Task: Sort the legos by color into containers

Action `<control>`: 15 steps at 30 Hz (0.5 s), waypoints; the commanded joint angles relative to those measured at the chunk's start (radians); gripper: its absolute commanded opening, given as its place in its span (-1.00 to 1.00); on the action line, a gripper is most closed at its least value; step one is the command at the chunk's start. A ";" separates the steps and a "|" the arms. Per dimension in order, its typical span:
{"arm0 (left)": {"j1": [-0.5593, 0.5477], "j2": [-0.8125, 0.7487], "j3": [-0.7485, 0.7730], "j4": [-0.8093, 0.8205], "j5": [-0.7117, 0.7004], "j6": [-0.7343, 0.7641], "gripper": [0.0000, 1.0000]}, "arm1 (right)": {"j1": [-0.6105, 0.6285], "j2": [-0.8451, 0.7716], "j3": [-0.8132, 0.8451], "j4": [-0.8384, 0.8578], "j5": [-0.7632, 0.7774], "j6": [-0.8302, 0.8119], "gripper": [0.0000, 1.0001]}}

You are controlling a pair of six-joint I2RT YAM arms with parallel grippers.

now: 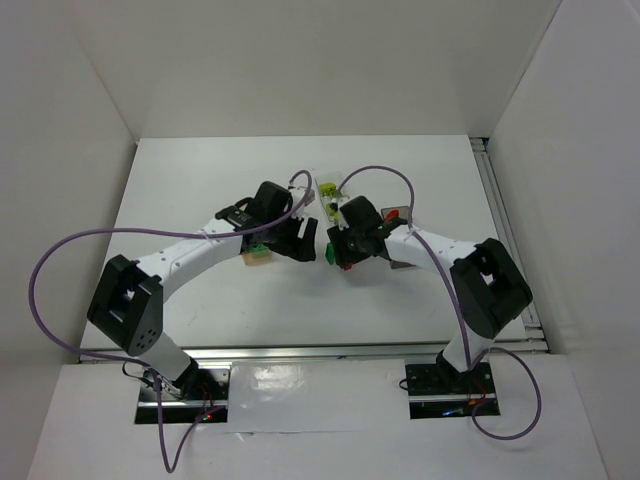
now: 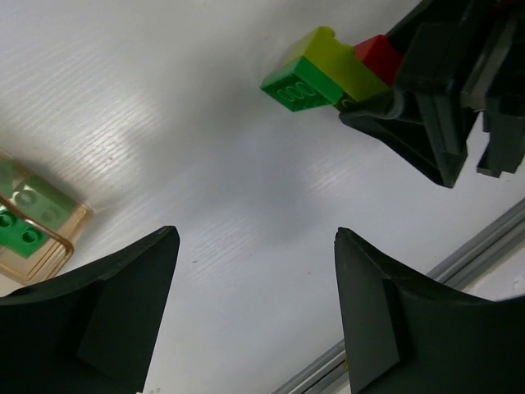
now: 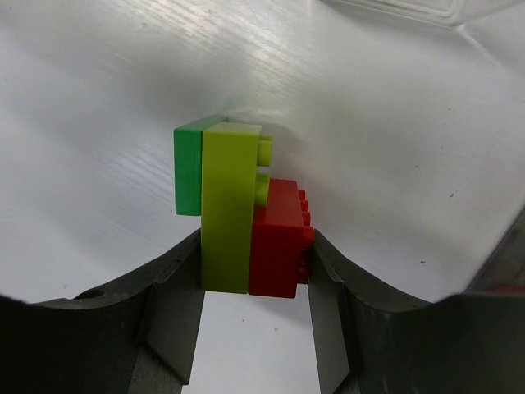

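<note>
My right gripper (image 3: pixel 254 263) is shut on a stack of three joined legos: dark green (image 3: pixel 189 168), lime (image 3: pixel 230 209) and red (image 3: pixel 277 238). It holds the stack just above the white table. The fingers press on the lime and red bricks. The stack (image 2: pixel 324 75) also shows in the left wrist view, with the right gripper (image 2: pixel 426 98) on it. My left gripper (image 2: pixel 254 238) is open and empty, just left of the stack (image 1: pixel 332 254). The peach tray (image 2: pixel 70 226) holds dark green legos (image 2: pixel 20 234). The clear tray (image 1: pixel 325 195) holds lime legos. The reddish tray (image 1: pixel 395 213) lies behind the right arm.
A metal rail (image 1: pixel 300 352) runs along the table's near edge and shows in the left wrist view (image 2: pixel 467 254). White walls close the table on the left, back and right. An edge of the clear tray (image 3: pixel 410 8) lies beyond the held stack.
</note>
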 commanded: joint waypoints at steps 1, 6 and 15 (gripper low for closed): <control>-0.006 -0.019 -0.006 0.041 0.096 0.043 0.68 | 0.008 -0.047 0.023 0.037 -0.060 -0.008 -0.44; -0.072 -0.058 -0.040 0.112 0.182 0.084 0.71 | -0.057 -0.187 -0.003 -0.022 -0.348 0.015 -0.47; -0.154 -0.116 -0.054 0.126 -0.003 0.104 0.80 | -0.101 -0.274 -0.052 -0.063 -0.630 0.058 -0.45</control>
